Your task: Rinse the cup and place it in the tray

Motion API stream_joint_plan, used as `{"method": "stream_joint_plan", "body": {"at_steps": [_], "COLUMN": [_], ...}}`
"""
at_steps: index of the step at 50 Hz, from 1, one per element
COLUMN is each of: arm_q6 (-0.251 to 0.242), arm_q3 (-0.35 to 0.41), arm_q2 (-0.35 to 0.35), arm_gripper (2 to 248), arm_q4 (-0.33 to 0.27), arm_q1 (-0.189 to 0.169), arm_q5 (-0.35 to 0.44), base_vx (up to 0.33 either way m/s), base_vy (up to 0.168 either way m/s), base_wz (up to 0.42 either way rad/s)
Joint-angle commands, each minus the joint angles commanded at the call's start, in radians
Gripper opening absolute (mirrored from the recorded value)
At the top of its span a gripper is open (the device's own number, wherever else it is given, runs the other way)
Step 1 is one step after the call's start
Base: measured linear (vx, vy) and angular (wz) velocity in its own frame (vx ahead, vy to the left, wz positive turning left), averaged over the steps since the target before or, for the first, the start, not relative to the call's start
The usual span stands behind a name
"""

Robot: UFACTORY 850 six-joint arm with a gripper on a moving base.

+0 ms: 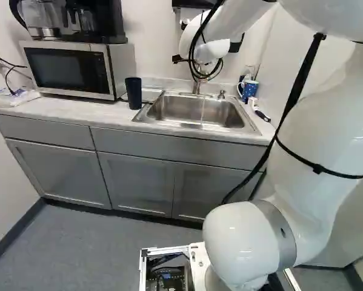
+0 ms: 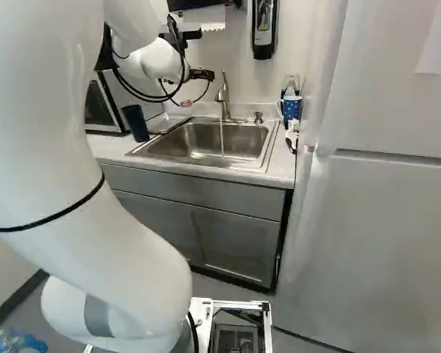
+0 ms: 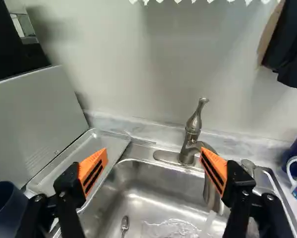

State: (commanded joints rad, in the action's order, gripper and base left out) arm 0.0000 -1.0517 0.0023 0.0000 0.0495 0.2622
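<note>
Sink (image 3: 148, 181) holds metal utensil (image 3: 125, 222), running water (image 3: 173, 229); tray (image 3: 91, 145) beside it.

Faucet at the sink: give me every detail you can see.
The faucet looks like brushed silvery metal with a brownish sheen. It stands upright on a long, rounded base plate at the back of the sink. A slim handle flares at its tip. The spout reaches forward and turns down, with water running from it. In the wrist view, one orange pad of the open pincer partly hides the spout.
</note>
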Motion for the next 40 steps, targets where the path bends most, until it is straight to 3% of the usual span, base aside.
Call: {"method": "stream_joint_plan", "body": {"at_steps": [17, 40], "arm_q6": [0.0, 0.0], "arm_q3": [0.073, 0.107], "arm_q2": [0.074, 0.11], "arm_gripper": [247, 247], "arm_q4": [0.0, 0.0], "arm_q1": [-0.004, -0.027], "arm_q5": [-0.068, -0.283], "base_vx": [0.0, 0.0], "base_vy": [0.0, 0.0], "base_wz": [0.0, 0.0]}}
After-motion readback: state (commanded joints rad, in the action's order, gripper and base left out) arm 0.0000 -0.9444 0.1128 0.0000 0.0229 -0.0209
